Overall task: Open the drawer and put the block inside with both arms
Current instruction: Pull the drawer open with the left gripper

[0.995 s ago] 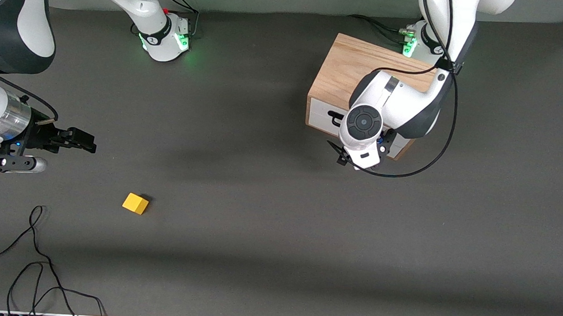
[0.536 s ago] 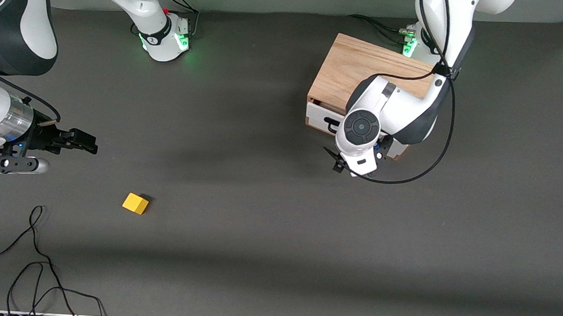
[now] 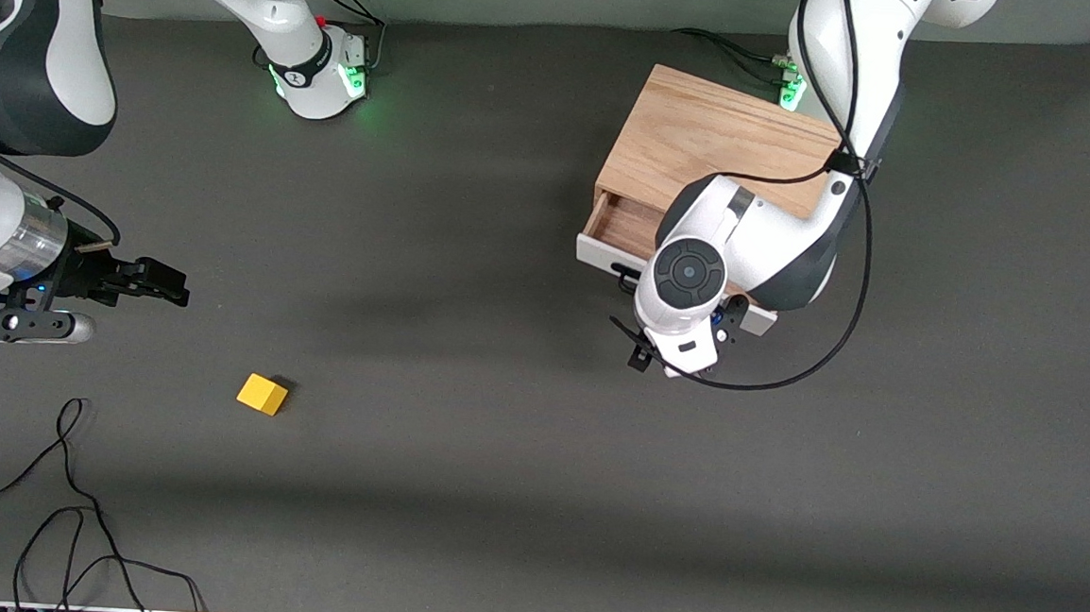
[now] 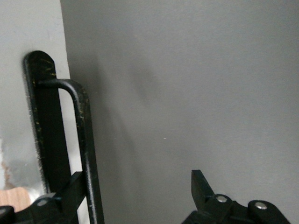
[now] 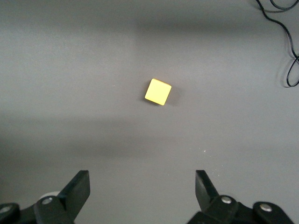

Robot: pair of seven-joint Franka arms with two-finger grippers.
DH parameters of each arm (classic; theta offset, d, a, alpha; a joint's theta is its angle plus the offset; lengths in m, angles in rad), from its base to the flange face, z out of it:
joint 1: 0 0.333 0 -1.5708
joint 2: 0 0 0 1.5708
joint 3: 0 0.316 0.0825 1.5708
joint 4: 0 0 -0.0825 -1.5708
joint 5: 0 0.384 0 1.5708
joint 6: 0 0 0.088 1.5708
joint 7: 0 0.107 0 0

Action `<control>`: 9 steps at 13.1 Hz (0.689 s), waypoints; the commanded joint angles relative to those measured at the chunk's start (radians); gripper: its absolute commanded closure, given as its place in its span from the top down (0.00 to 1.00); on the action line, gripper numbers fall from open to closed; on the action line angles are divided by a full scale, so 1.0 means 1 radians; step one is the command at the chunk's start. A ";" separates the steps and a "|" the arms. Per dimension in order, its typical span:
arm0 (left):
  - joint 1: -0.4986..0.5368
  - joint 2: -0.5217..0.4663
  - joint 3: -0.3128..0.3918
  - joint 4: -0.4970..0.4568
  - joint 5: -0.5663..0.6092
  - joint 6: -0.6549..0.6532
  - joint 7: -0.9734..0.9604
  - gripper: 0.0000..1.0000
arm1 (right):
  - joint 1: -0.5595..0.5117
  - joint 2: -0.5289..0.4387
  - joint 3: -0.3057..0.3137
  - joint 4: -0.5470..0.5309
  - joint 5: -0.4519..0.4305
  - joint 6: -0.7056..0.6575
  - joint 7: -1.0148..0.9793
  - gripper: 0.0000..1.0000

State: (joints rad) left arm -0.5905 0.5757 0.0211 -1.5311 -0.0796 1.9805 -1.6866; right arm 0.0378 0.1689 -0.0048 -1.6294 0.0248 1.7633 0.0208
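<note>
Two arms worked over the dark bench (image 3: 496,492). One, the left arm (image 3: 758,234), reached down from its base at the cabinet's end, and its gripper (image 3: 671,337) sat at the front of the drawer (image 3: 618,227), largely hidden under the wrist in the front view. The left wrist view showed one finger (image 4: 56,205) tucked between the black handle (image 4: 84,149) and the white front panel (image 4: 23,37), with the other finger (image 4: 201,186) out over bare bench, so the jaws stood spread and hooked on the bar rather than pinched around it. The drawer was partly out of the oak cabinet (image 3: 707,136), a strip of its wooden floor showing between the cabinet's front edge and the panel, nothing visible in it.

The right arm (image 3: 31,47) came in from the bench's other end, and its gripper (image 3: 163,283) hung over bare bench with both fingers (image 5: 77,186) spread wide and nothing between them. The block (image 3: 262,394), a small yellow cube, lay flat on the bench near that gripper, nearer the front camera than it and toward the cabinet's end from its fingertips. In the right wrist view the block (image 5: 157,92) sat ahead of the open jaws, roughly centred between them but well clear of both fingers. It lay well apart from the drawer and from the left gripper. A loose black cable (image 3: 69,504) curled on the bench close to the front camera, at the right arm's end, apart from the block.
</note>
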 commanded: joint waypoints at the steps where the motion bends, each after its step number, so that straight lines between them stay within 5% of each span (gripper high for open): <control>1: 0.003 0.068 0.002 0.110 0.011 0.001 -0.001 1.00 | -0.001 -0.008 -0.007 -0.010 0.017 0.012 -0.025 1.00; 9: 0.012 0.108 0.000 0.137 0.029 0.101 -0.001 1.00 | -0.035 -0.035 -0.026 -0.004 0.015 -0.045 -0.033 1.00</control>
State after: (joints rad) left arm -0.5836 0.6213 0.0208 -1.4718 -0.0773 1.9801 -1.6869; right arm 0.0107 0.1528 -0.0119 -1.6324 0.0248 1.7409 0.0172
